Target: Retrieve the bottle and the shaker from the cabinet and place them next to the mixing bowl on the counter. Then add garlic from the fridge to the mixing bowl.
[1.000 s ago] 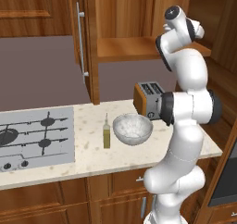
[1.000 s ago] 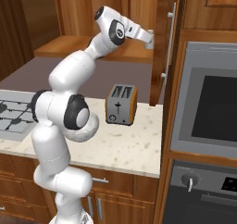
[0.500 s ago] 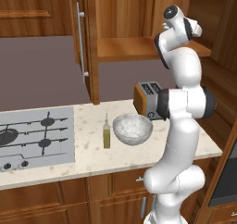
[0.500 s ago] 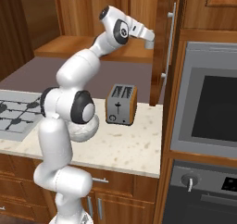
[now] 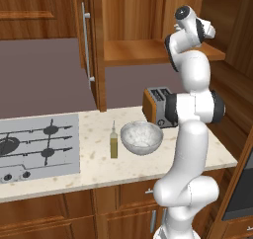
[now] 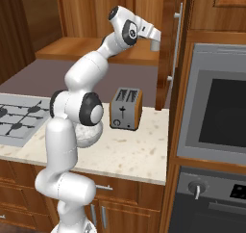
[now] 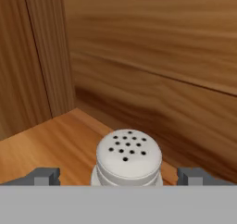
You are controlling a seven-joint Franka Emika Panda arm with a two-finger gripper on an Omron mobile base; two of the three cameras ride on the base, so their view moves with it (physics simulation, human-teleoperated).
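Nearest, at lower centre of the left base view: bottle [image 5: 113, 143] already standing on the bench [image 5: 99, 164] just beside the mixing bowl [image 5: 141, 137], so that part judged done. Farther back and higher, at upper right of that view: arm reaching into the cabinet [image 5: 148, 53], jaws spread wide with one dark tip either side of the shaker [image 7: 129, 157] at bottom centre of the hand view, upright on the shelf, not yet gripped. Left to do: shaker to the bowl, then garlic from the fridge.
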